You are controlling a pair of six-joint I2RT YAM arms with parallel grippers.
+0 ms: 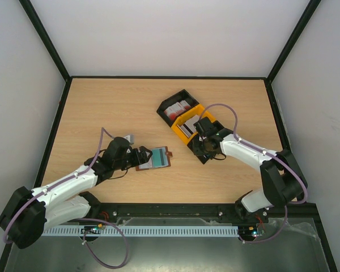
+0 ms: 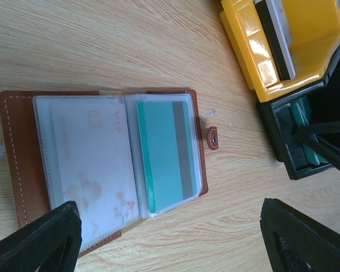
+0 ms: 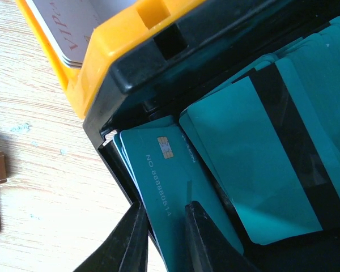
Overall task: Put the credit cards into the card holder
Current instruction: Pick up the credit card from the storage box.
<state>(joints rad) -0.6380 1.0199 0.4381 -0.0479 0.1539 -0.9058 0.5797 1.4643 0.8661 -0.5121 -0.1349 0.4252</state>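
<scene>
The card holder (image 1: 156, 158) is a brown leather wallet lying open on the table. In the left wrist view (image 2: 14, 147) its clear sleeves hold a teal card (image 2: 167, 153) with a grey stripe and a white card with a flower print (image 2: 90, 164). My left gripper (image 1: 138, 157) hovers over it, wide open and empty (image 2: 170, 243). My right gripper (image 1: 203, 148) reaches into the tray's near black compartment. Its fingers (image 3: 207, 243) stand a narrow gap apart, straddling the edge of a teal chip card (image 3: 161, 170) that leans on the wall. More teal cards (image 3: 260, 170) lie beside it.
The black-and-yellow bin tray (image 1: 199, 107) sits right of centre. Its yellow middle compartment holds white/grey cards (image 1: 185, 128). Its far black compartment holds red-and-white cards (image 1: 177, 109). The wallet's snap tab (image 2: 213, 137) lies on the wood between wallet and tray.
</scene>
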